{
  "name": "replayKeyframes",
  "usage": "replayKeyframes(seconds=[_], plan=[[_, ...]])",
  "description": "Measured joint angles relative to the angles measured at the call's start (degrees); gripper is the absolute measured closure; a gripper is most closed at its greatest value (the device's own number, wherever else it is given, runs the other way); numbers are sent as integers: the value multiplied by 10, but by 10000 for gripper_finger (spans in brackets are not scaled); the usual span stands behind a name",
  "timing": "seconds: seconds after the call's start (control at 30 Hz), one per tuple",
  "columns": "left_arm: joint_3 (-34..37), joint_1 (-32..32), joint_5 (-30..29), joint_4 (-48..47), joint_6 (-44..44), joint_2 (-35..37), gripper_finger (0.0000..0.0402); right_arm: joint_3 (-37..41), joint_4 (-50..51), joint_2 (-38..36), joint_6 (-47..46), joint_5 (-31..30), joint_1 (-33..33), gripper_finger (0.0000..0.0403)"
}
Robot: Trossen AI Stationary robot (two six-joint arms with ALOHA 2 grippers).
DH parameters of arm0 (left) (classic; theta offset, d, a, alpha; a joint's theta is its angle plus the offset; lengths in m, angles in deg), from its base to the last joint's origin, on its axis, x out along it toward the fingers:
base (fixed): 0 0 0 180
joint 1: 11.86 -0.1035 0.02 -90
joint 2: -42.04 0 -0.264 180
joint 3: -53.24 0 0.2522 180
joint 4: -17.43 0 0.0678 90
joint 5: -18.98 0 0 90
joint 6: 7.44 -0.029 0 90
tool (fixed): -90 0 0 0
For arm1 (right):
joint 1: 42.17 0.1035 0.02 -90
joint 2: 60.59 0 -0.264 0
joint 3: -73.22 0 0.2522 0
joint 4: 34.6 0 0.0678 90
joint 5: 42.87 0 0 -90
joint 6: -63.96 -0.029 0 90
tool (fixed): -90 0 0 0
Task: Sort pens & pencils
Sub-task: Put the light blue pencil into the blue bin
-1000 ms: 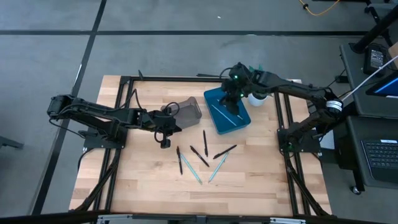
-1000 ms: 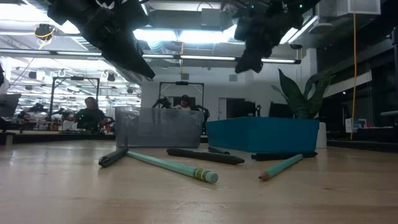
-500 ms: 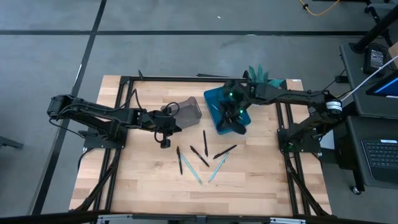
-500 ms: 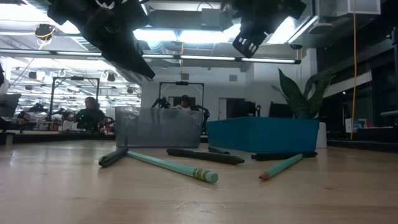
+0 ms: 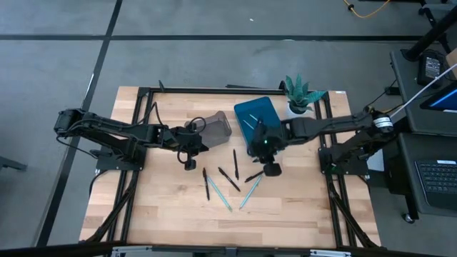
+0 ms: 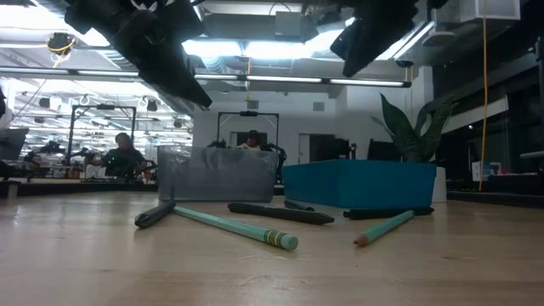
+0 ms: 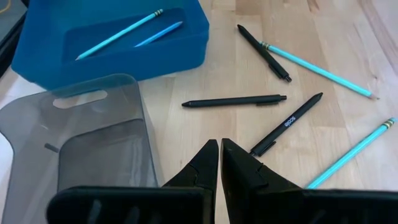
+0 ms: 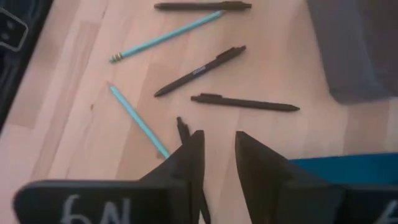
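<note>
Right hand, fingers slightly apart and empty, has moved from above the blue tray to over loose pens & pencils on the desk; left hand closed, unmoved.

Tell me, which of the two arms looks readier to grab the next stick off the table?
Probably the right. Its open right gripper hangs well above the black pen nearest the blue bin, with loose pencils close by. The left gripper is shut and sits off beside the grey bin.

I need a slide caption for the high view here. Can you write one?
Right claw hovers over loose black pens and light blue pencils; left claw waits beside the grey bin.
</note>
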Motion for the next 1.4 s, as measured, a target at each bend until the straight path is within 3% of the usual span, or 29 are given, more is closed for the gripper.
replayKeyframes(seconds=[0.37, 0.67, 0.83, 1.4], plan=[[0, 0, 0, 3, 2, 0, 388, 0, 18, 78, 52, -88, 72, 286], [0, 4, 0, 3, 3, 0, 388, 0, 5, 154, 79, -93, 100, 301], [0, 7, 1, 3, 3, 0, 388, 0, 4, 182, 79, -132, 115, 294], [0, 10, 2, 5, 20, 0, 388, 0, -52, 202, 65, -135, 182, 280]])
